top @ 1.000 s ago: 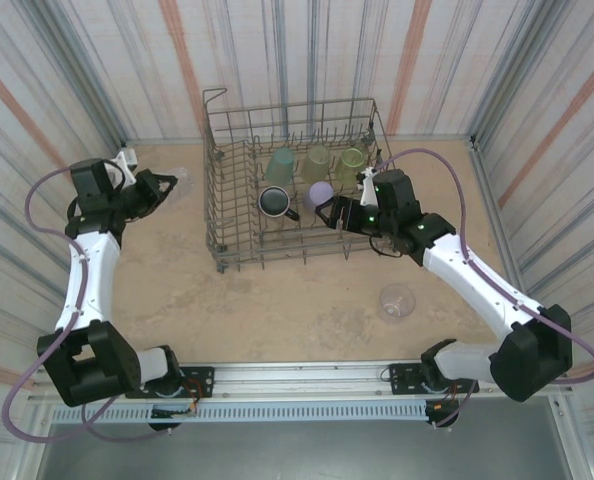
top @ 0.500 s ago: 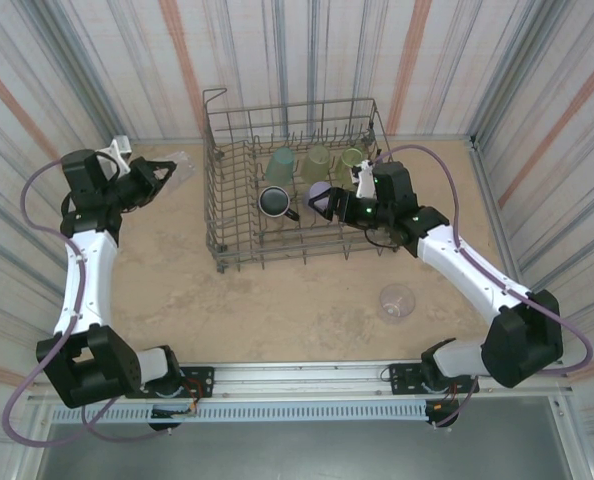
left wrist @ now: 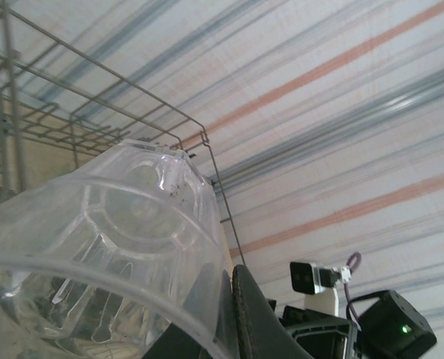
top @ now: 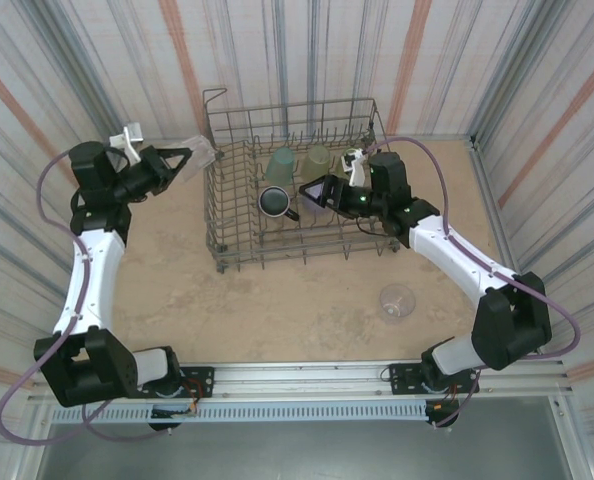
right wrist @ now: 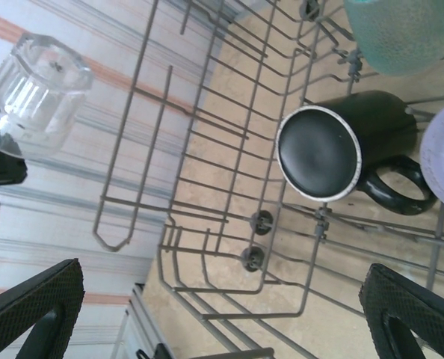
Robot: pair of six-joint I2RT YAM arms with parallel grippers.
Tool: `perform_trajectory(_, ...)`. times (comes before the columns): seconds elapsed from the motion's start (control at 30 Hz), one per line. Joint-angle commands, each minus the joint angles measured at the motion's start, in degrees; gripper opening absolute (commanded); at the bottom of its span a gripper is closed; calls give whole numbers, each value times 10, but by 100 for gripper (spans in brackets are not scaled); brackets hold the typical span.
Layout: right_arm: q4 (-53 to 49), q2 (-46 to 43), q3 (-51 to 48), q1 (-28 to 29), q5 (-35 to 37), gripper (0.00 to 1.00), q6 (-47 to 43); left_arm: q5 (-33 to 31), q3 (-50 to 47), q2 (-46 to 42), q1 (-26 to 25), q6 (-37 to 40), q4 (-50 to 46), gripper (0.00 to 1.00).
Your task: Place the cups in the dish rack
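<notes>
While my left fingers (top: 184, 157) pinch one clear cup (top: 199, 150), right fingers (top: 315, 189) spread; second cup (top: 397, 301) on counter (top: 277, 300), one mug (top: 274, 203) in rack (top: 217, 205).

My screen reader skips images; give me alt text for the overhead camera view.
The left gripper holds a clear cup up beside the wire dish rack. The open right gripper hovers over the rack, which holds a black mug and green cups; another tumbler sits on the table.

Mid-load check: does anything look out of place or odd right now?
One translucent tumbler sits alone on the table, outside the dish rack and nearer the arm bases. Nothing looks spilled or broken.
</notes>
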Motion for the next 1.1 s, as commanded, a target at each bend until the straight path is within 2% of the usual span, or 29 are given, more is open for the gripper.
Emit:
perform_trajectory(0.0,37,4,15,-2,-20,99,22,24,25,2,-25,-14,48,0)
perform_trajectory(0.4,84,3,9,-1,-36,99,51,21,18,34,-124,-38,118,0)
perform_trajectory(0.7,151,-5,-10,0,-43,99,67,15,4,76,-185,-90,200,0)
perform_trajectory(1.07,213,-8,-33,-5,-63,99,92,35,1,103,-206,-118,251,0)
